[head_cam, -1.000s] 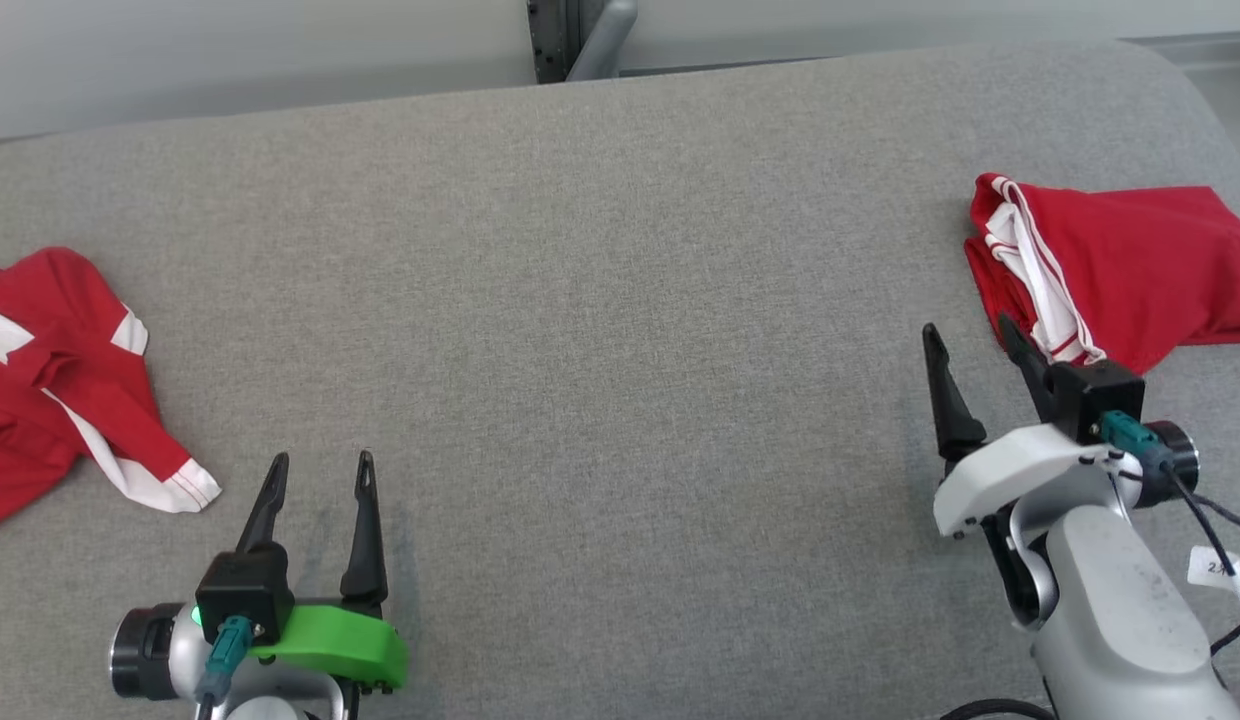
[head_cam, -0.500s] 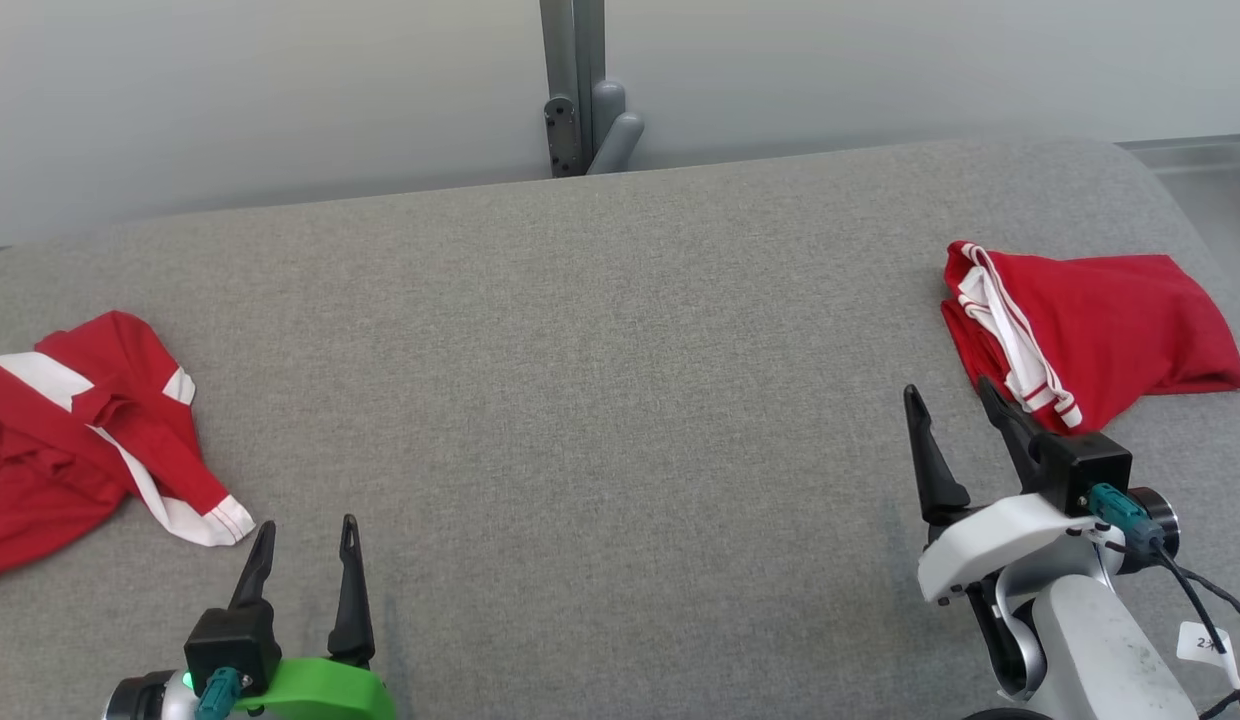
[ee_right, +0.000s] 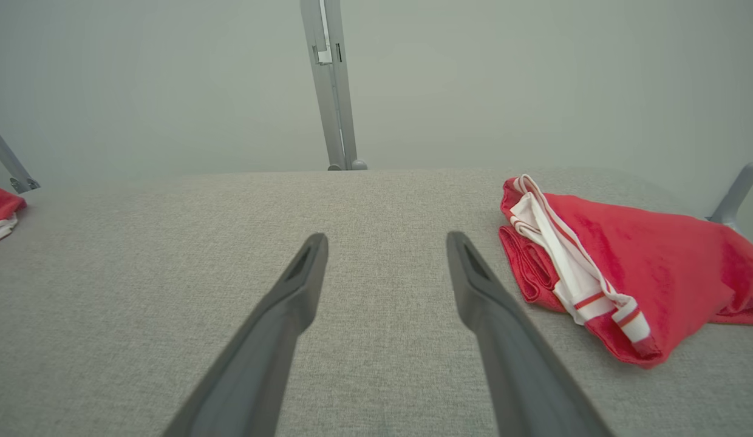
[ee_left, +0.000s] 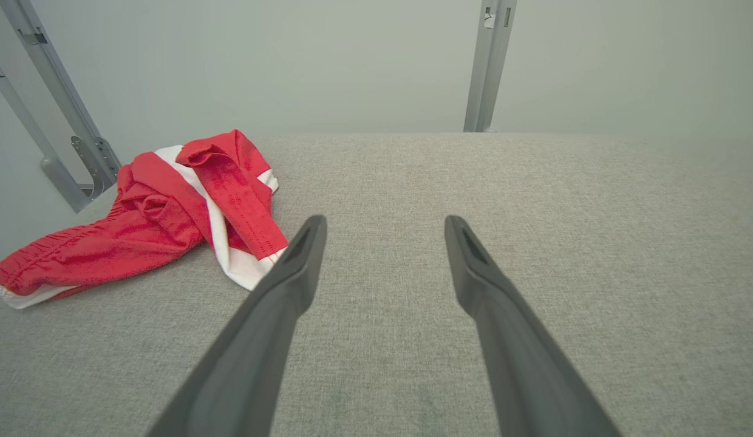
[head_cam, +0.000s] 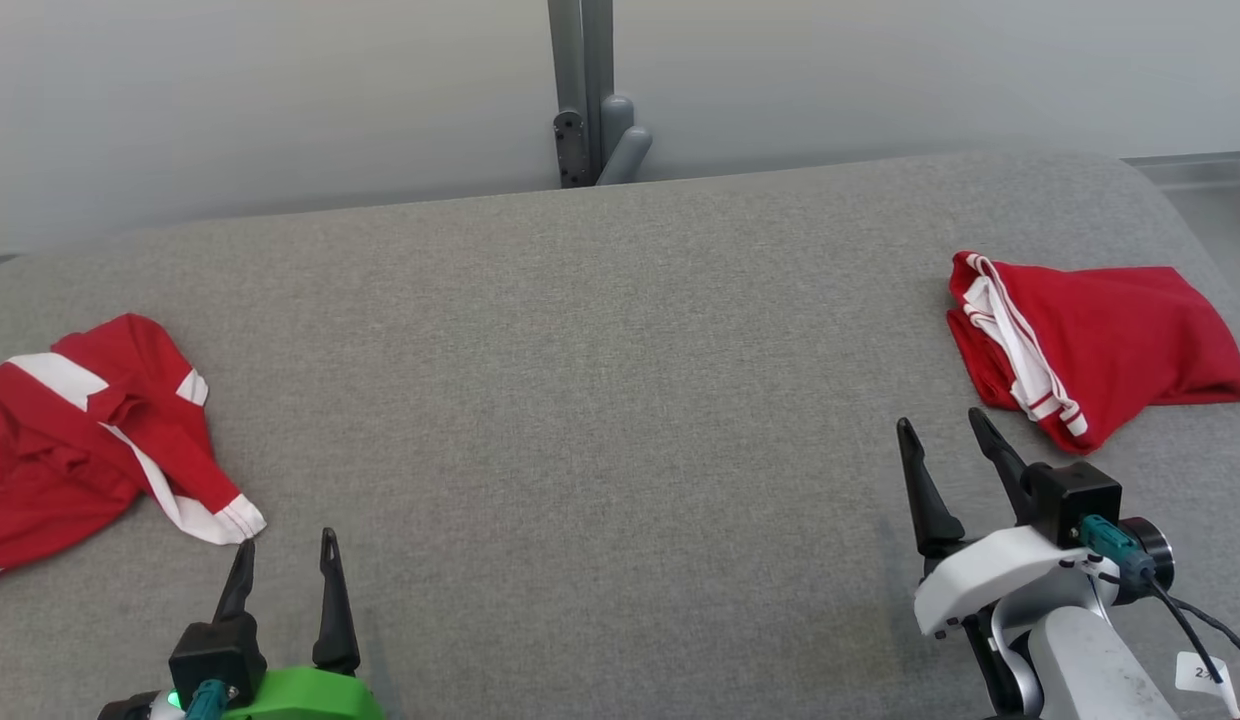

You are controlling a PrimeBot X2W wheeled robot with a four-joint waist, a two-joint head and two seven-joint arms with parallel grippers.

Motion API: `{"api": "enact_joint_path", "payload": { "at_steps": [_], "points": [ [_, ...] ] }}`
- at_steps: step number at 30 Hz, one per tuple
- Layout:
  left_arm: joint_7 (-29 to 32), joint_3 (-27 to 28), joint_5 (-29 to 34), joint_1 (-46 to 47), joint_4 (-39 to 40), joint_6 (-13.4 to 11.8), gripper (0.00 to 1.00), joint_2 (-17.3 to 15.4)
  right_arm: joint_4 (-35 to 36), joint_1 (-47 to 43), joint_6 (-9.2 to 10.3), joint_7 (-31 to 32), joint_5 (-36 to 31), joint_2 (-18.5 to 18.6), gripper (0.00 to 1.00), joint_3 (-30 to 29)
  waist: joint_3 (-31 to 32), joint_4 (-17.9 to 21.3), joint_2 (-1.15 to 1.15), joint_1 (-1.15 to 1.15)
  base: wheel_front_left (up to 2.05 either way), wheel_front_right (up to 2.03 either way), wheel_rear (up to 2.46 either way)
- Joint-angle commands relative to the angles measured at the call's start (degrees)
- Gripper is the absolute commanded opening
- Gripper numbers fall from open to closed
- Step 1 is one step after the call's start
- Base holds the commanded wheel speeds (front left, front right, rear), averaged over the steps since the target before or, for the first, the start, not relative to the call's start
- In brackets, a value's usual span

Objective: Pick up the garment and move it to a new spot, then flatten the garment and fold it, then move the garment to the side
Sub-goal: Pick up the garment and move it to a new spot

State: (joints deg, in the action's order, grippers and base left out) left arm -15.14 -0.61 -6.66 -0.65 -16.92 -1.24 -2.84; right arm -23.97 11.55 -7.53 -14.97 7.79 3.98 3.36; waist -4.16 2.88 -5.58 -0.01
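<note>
A crumpled red garment with white stripes (head_cam: 90, 440) lies at the table's left side. In the left wrist view that crumpled garment (ee_left: 188, 200) sits ahead and left of the fingers. My left gripper (head_cam: 288, 540) is open and empty, its left tip just short of the white hem; in its own view the left gripper (ee_left: 385, 221) has bare table between its fingers. A folded red garment with white trim (head_cam: 1100, 340) rests at the right. My right gripper (head_cam: 938, 420) stands open just left of it. The right wrist view shows the right gripper (ee_right: 387, 237) beside the folded garment (ee_right: 625, 267).
The grey padded table (head_cam: 600, 400) has a wide bare middle and a rounded right end. A metal post (head_cam: 585, 90) rises behind its far edge against a pale wall. A cable with a white tag (head_cam: 1202, 675) hangs off the right arm.
The camera has tilted up, so the whole picture slid down and more of the wall and post came into view. My left gripper drew back slightly toward the near edge. Both grippers stay open.
</note>
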Motion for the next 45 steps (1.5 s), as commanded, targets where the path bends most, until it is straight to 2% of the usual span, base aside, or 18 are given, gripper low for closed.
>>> {"api": "enact_joint_path", "payload": {
  "at_steps": [1, 7, 8, 21, 28, 36, 45],
  "points": [
    [0.04, 0.33, -0.25, -0.10, 0.02, -0.43, 1.00, -0.14, 0.29, -0.80, 0.09, -0.10, -0.24, 0.18, 1.00, 0.11, -0.69, -1.10, 0.00, 0.01, 0.00, 0.00, 0.00],
    [0.04, 0.76, -0.78, 0.56, -0.04, -1.10, 1.00, -0.13, 0.82, -1.12, 0.09, -0.11, -0.29, 0.57, 1.00, 0.97, -2.40, -7.39, 0.00, 0.01, 0.00, 0.00, 0.00],
    [0.04, 0.97, -0.38, 0.28, -0.14, -1.09, 1.00, -0.15, 0.63, -1.13, 0.09, -0.11, 0.11, 0.56, 1.00, 1.46, -2.94, -10.23, 0.00, 0.01, 0.00, 0.00, 0.00],
    [0.04, 3.43, -0.94, -0.74, -1.11, -1.43, 1.00, -0.14, 1.47, 0.21, 0.09, -0.11, -0.21, 0.94, 1.00, 5.07, -5.16, -27.47, 0.00, 0.01, 0.00, 0.00, 0.00],
    [0.04, 4.03, -1.45, -1.82, -1.38, -1.35, 1.00, -0.15, 1.40, -0.16, 0.09, -0.11, -0.05, 0.61, 1.00, 5.50, -5.00, -32.72, 0.00, 0.01, 0.00, 0.00, 0.00],
    [0.04, 5.06, -3.53, -2.48, -1.90, 0.33, 1.00, -0.14, 1.05, 0.25, 0.09, -0.11, 0.18, 0.18, 1.00, 6.08, -5.06, -33.31, 0.00, 0.01, 0.00, 0.00, 0.00],
    [0.04, 4.28, -6.63, 2.69, -4.91, 2.69, 1.00, -0.15, 2.33, 2.26, 0.10, -0.11, 0.67, 1.79, 1.00, 6.86, -9.70, -28.27, 0.00, 0.01, 0.00, 0.00, 0.00]
  ]
}}
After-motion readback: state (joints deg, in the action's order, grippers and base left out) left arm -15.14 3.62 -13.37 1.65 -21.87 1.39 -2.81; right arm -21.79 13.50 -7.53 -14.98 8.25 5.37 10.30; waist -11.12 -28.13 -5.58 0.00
